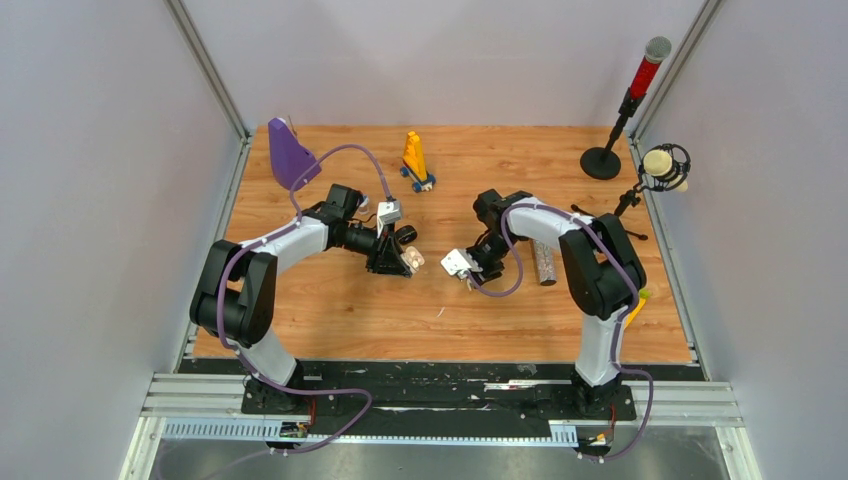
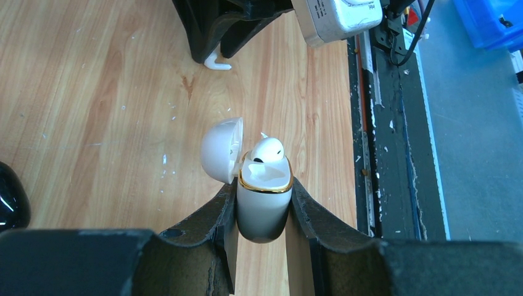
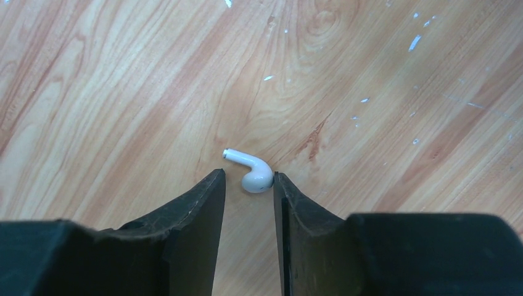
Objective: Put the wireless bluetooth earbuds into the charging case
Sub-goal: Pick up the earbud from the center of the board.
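Note:
My left gripper is shut on the white charging case, which has a gold rim. The case's lid hangs open to the left, and one white earbud sits in the case mouth. A second white earbud lies on the wood between the tips of my right gripper. That gripper is open, and the bud touches its right finger. In the top view the left gripper and the right gripper face each other at mid-table.
A glossy black rounded object lies at the left of the left wrist view. A purple block and an orange toy stand at the back. Two microphones stand at the right, and a grey cylinder lies beside the right arm.

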